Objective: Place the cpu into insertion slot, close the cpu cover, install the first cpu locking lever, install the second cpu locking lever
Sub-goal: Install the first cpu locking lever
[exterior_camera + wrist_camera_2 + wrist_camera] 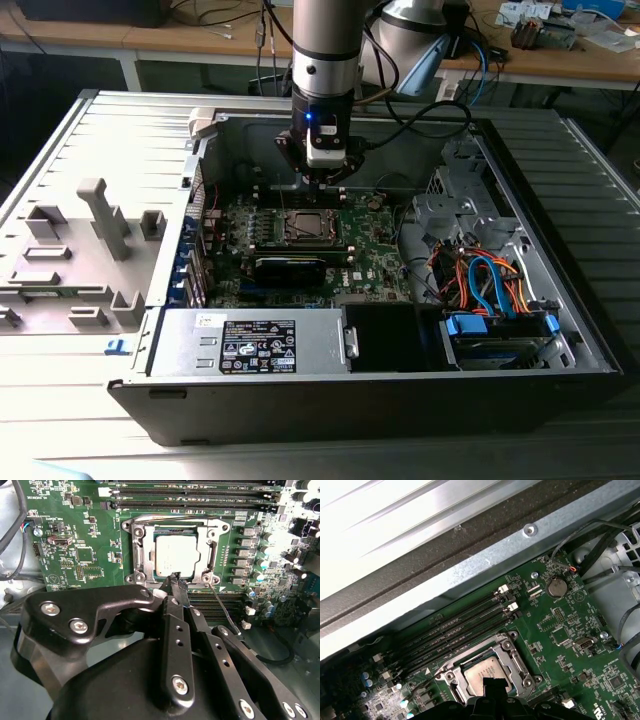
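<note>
Cpu (177,555) lies flat in the insertion slot (286,228), slightly above the exterior view's middle, and my hand (176,580) is closed to a narrow tip at its edge, I think to fit there.

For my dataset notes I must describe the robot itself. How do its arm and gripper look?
The arm is a silver-grey cylinder with a small blue light; black cables loop beside it. The gripper is matte black, built of rounded plates with silver screws.

text: none legible | power supply label (257,347): print seemingly too small
</note>
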### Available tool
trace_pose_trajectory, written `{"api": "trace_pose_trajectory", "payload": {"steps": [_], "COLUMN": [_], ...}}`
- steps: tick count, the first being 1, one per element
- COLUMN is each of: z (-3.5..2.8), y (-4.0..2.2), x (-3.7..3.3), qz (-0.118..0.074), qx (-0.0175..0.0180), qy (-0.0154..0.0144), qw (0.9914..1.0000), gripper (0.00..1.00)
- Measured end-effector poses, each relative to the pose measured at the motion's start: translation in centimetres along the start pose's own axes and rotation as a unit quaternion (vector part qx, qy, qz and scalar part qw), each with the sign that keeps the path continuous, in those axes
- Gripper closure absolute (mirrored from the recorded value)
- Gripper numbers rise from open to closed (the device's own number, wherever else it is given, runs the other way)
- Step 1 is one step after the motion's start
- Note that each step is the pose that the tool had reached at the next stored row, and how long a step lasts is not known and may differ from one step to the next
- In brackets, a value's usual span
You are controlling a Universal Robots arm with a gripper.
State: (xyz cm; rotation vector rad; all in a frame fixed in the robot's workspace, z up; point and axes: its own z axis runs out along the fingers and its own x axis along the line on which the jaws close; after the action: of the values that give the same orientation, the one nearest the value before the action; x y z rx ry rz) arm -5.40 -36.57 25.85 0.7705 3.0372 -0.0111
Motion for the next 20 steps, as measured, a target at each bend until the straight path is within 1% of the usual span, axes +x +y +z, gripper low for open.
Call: {"api": "trace_pose_trajectory", "payload": {"steps": [20], "z": [0.00], "y": [0.00], "x": [0.00], "qz": [-0.006], "qx": [-0.0001], "qy": [0.0000], "qw": [0.99998], "gripper": [0.89]}}
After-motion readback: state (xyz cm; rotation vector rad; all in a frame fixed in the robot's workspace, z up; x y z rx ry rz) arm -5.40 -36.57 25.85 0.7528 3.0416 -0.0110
